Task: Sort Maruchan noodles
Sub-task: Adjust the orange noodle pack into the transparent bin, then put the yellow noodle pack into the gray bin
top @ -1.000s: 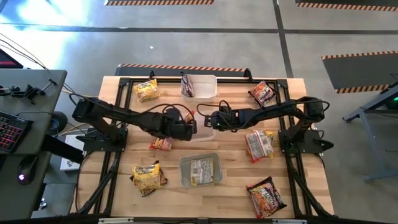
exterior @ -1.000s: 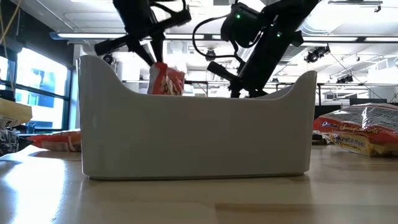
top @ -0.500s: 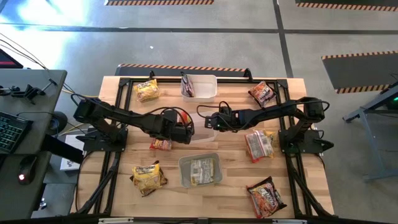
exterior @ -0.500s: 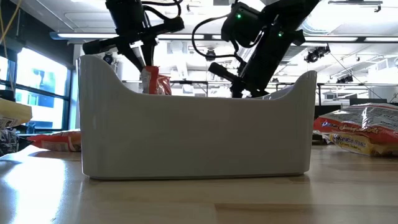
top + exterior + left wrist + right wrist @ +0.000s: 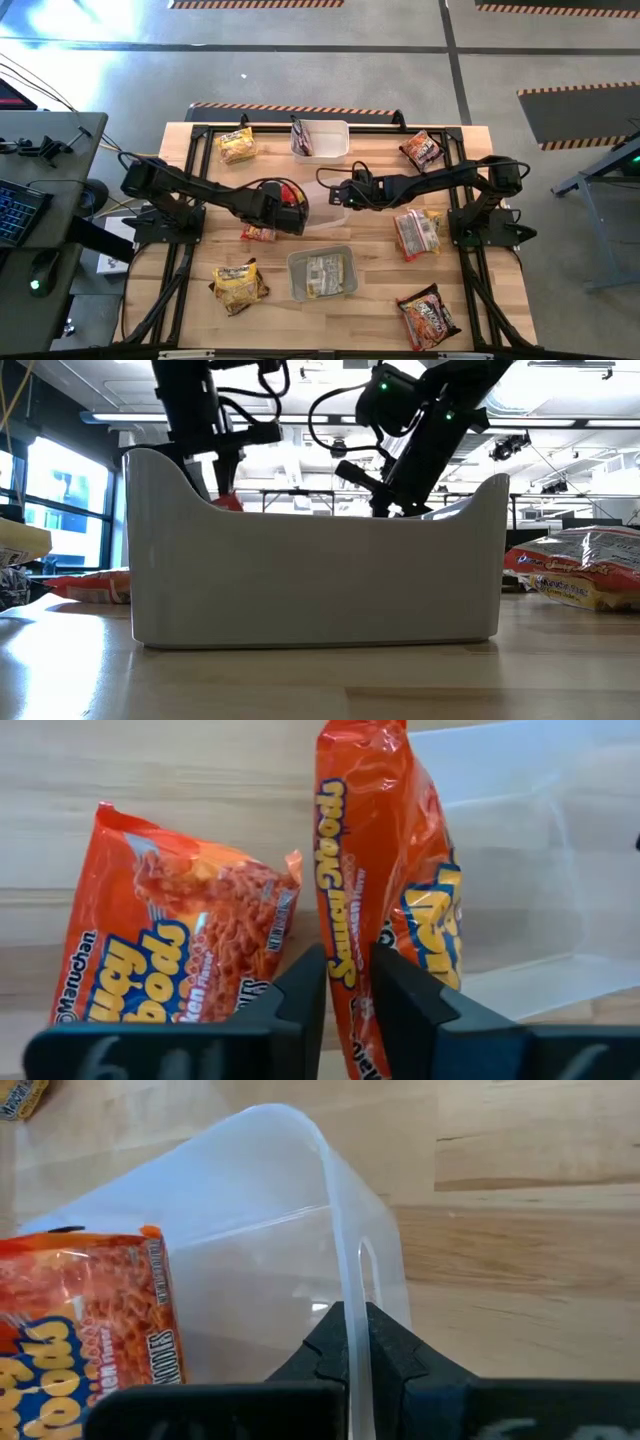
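left end effector (image 5: pixel 348 995) around red packet (image 5: pixel 385 890)

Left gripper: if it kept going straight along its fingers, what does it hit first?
The left gripper has the upright orange packet between its fingers, so that comes first. Past it, probably the clear tub wall and the wooden table; depth is unclear.
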### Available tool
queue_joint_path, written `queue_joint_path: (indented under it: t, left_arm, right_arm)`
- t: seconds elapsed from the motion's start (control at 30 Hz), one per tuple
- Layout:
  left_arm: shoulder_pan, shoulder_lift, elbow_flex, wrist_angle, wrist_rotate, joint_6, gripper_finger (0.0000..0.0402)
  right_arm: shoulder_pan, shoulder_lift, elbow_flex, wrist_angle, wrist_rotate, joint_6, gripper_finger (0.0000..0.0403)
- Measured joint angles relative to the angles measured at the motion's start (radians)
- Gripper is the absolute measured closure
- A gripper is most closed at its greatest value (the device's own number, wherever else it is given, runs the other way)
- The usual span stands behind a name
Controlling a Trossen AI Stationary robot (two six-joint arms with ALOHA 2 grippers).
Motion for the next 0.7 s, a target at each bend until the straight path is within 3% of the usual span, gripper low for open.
queue_joint_path:
  t: [0.53, 0.7]
  left_arm:
    - [0.027, -0.132, -0.006, -0.018, -0.035, 0.14, 0.0327]
    - [0.027, -0.228, -0.006, -0.022, -0.149, 0.256, 0.0331]
  right_arm:
    - [-0.007, 0.0, 0.0, -0.003, -0.002, -0.065, 0.0403]
    - [-0.011, 0.0, 0.0, -0.024, -0.002, 0.01, 0.0403]
